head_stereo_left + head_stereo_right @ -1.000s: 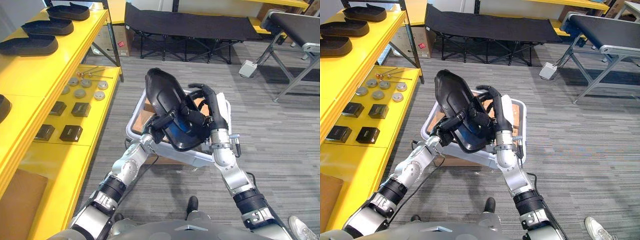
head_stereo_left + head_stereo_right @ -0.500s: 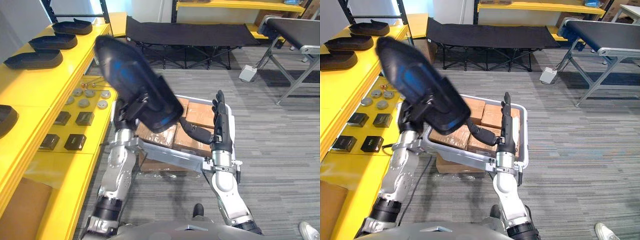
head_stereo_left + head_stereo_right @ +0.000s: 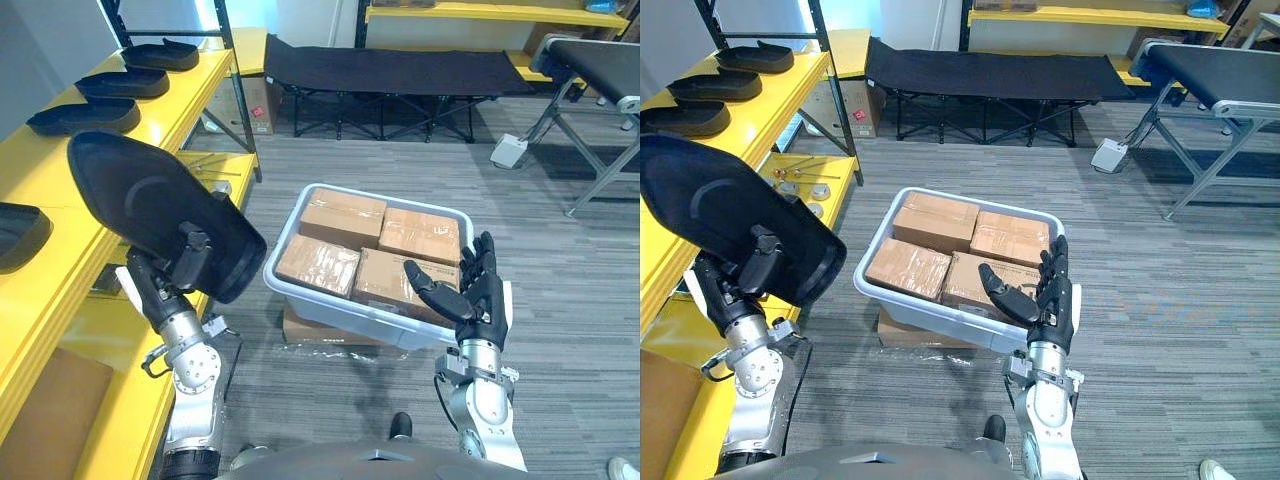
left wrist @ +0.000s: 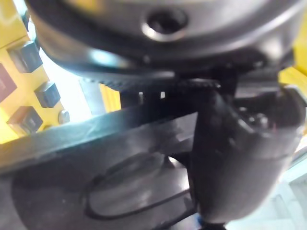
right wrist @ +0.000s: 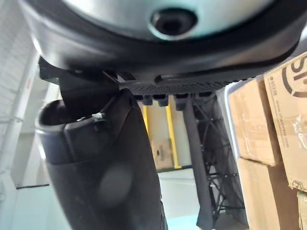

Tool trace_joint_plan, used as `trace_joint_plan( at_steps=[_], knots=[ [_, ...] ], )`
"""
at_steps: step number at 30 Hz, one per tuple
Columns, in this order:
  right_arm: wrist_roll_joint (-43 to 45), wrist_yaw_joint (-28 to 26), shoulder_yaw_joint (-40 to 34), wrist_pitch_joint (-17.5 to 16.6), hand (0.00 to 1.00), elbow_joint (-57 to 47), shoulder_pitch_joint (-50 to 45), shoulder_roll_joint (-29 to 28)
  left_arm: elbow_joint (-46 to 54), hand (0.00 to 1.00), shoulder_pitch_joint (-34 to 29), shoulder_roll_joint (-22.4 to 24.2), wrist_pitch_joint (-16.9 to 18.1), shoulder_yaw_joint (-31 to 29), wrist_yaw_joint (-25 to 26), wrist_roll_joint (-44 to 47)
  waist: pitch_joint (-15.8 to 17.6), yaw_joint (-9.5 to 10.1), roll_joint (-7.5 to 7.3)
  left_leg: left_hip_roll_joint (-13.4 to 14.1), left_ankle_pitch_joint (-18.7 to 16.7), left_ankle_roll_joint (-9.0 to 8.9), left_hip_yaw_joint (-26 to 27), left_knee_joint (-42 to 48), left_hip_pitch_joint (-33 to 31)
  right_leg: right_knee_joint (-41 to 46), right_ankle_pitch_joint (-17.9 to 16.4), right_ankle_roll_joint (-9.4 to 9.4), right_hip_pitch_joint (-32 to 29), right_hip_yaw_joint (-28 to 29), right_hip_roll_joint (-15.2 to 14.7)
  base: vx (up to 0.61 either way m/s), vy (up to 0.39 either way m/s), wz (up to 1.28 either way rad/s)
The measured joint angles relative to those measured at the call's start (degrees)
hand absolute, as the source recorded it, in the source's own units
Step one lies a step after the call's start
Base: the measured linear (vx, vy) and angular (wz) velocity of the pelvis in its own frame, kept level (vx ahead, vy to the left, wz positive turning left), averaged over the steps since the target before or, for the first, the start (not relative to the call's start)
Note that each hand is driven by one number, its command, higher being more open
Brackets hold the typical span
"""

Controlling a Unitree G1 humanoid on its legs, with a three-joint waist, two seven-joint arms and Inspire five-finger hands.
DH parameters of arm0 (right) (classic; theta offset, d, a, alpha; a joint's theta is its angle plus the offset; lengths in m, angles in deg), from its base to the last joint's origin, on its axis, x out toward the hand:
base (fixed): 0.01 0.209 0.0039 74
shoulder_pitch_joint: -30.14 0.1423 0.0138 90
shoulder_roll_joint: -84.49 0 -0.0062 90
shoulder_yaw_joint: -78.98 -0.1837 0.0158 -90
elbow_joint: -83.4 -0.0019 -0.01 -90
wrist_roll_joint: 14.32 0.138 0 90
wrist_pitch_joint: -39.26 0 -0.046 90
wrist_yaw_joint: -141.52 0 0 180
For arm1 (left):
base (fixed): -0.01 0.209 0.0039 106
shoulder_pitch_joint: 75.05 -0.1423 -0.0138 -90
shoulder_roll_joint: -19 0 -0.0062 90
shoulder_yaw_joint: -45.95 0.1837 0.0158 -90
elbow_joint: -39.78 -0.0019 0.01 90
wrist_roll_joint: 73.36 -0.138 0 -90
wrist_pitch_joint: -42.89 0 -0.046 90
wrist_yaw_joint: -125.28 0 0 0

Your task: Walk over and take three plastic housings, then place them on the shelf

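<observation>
The left hand (image 3: 186,268) is gripping a black plastic housing (image 3: 140,200) by its lower edge, holding it tilted up beside the yellow shelf (image 3: 110,340). Its fingers seem to be curling behind the shell, though most of them are hidden. The right hand (image 3: 470,298) is hovering with its fingers straight at the near corner of a grey bin (image 3: 310,300), which is carrying four cardboard boxes (image 3: 342,216). Four more housings (image 3: 120,83) are lying on the shelf's top level.

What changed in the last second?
The right hand let go of the black plastic housing and is now open by the near corner of the grey plastic bin. The left hand alone swung it left toward the yellow shelf. Cardboard boxes and shelved housings are unchanged.
</observation>
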Motion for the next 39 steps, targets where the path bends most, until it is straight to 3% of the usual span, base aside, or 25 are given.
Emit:
trace_joint_plan(
  at_steps=[3,6,12,15,21,23,26,28,31,35,36,39],
  knots=[
    [0.24,-0.20,-0.03,0.01,1.00,2.21,-0.01,-0.05,1.57,0.00,-1.66,0.09,0.00,0.71,-0.40,0.07,-0.07,-0.12,0.19,0.04,-0.02,0.05,-0.54,0.02,-0.33,0.00,-0.14,-0.13,0.17,-0.91,-0.03,0.00,0.002,0.11],
    [0.19,-1.33,0.99,0.56,1.00,5.06,0.36,0.35,5.54,0.00,-3.78,0.19,0.03,1.18,-4.97,1.35,-0.06,0.36,0.35,0.00,-0.08,0.24,-3.13,0.92,-2.19,0.00,-0.13,0.12,0.74,-3.47,-0.28,0.00,0.004,0.38],
    [0.04,-6.20,8.78,2.99,1.00,8.15,3.80,2.55,14.79,0.00,-7.79,-0.94,0.67,3.09,-16.34,8.02,-0.22,4.11,1.17,-0.99,0.17,0.67,-9.79,1.97,-4.96,0.02,-0.83,0.97,4.23,-11.03,-1.17,0.01,0.015,0.52],
    [-0.50,-7.61,10.47,2.98,1.00,8.48,5.75,3.30,19.62,0.00,-10.38,-1.13,1.73,2.55,-18.92,10.56,-0.34,6.37,1.52,-2.35,0.46,0.75,-14.04,1.90,-6.08,0.03,-1.63,1.79,6.81,-15.60,-1.97,0.01,0.035,0.75],
    [-2.86,-7.99,15.93,2.96,1.00,8.63,15.05,5.64,24.58,0.00,-16.50,-0.37,5.08,-7.27,-21.44,17.17,-0.36,11.41,1.64,-2.74,1.18,0.49,-16.87,1.54,-6.14,0.04,-2.49,2.17,8.98,-18.62,-1.82,0.02,0.007,0.32],
    [-2.79,-8.63,16.25,2.93,1.00,8.70,17.37,5.58,24.63,0.00,-17.63,0.08,5.71,-8.87,-21.52,18.15,-0.34,12.22,1.65,-2.89,1.17,0.50,-17.29,1.54,-6.16,0.05,-2.55,2.09,9.36,-19.05,-1.83,0.01,0.004,0.11],
    [-2.56,-8.90,15.63,2.94,1.00,8.19,17.78,4.96,24.64,0.00,-17.46,0.69,5.72,-9.04,-23.23,18.97,-0.12,12.42,1.09,-3.43,2.01,1.10,-18.72,1.71,-7.68,0.34,-3.96,1.92,11.35,-22.76,-1.96,0.00,-0.016,0.51],
    [-2.72,-8.71,14.39,3.16,1.00,7.25,17.01,4.98,24.64,0.00,-17.08,0.67,5.72,-8.86,-25.68,18.93,0.44,11.59,0.74,-4.17,3.82,2.46,-18.88,1.57,-9.77,2.03,-5.59,2.56,11.64,-26.32,-2.69,-0.02,-0.008,0.91],
    [-6.08,-8.50,11.77,3.68,1.00,6.94,15.32,4.75,24.62,0.00,-17.06,0.68,5.71,-8.66,-27.82,18.85,2.31,11.83,0.95,-4.99,5.46,2.46,-21.64,-0.07,-10.17,5.96,-8.35,3.02,11.31,-26.89,-3.80,-0.02,0.014,0.62],
    [-7.30,-8.29,9.58,3.62,1.00,6.13,11.46,4.93,24.50,0.00,-16.64,-0.36,5.90,-6.91,-29.71,19.54,3.44,9.47,0.87,-7.64,6.61,2.96,-27.31,-0.92,-10.15,16.80,-19.47,0.89,8.34,-14.66,-4.33,-0.05,-0.049,0.77],
    [-7.32,-7.66,9.22,3.47,1.00,5.87,10.57,5.00,24.50,0.00,-16.62,-0.96,6.31,-5.81,-29.93,19.37,3.44,9.44,0.70,-8.23,7.24,2.88,-28.37,-1.61,-10.03,18.66,-21.00,0.42,7.72,-13.45,-4.61,-0.05,-0.098,0.68],
    [-7.29,-7.37,8.26,3.46,1.00,5.88,11.01,5.09,23.87,0.00,-14.59,-1.86,7.04,-2.56,-29.20,18.69,3.64,9.18,0.81,-8.65,10.47,3.43,-27.32,-3.66,-10.04,19.69,-21.22,1.36,8.44,-14.56,-4.68,-0.02,-0.061,0.54]
  ],
)
